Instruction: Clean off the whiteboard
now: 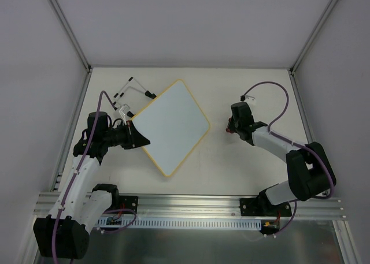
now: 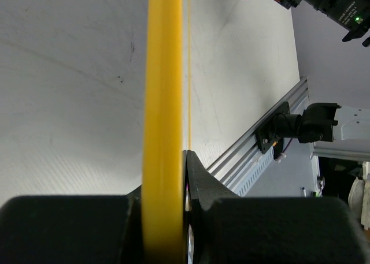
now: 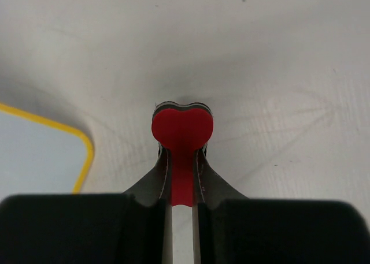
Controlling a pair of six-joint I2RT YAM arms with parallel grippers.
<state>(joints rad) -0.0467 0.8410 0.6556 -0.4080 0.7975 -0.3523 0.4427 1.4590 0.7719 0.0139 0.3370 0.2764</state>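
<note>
**Top external.** Off-white table (image 1: pixel 243 166), matte, with pale grey panels closing it in on the left, right and far sides. A ribbed aluminium rail (image 1: pixel 191 203) runs along the near edge and carries both arm bases.

The whiteboard (image 1: pixel 173 125) is held over mid-table, a little left of centre. It is turned so its corners point like a diamond, and its face reads blank white inside the tan-yellow frame. The left gripper (image 1: pixel 137 136) is at the board's left corner, jaws clamped on the frame. Just far-left of that corner lies a cluster of thin white rods with black tips (image 1: pixel 132 93).

The right gripper (image 1: pixel 232 124) is right of the board, near its right corner but apart from it. Its jaws are closed on the small red eraser (image 1: pixel 229 127).

**Left wrist.** The yellow frame edge runs straight up the view, pinched between the two black fingers. There is pale surface on both sides, with a few dark specks and faint arcs to the left. The board is held raised, not resting flat. The rail and the right arm's base show at right. A sliver of the red eraser shows at the top edge.

**Right wrist.** The eraser's rounded, heart-like end sticks out past the fingertips, with a soft shadow on the table beneath. The table shows light scuff lines and one dark fleck at the far side. The board's rounded yellow corner enters at left, clear of the eraser.
</note>
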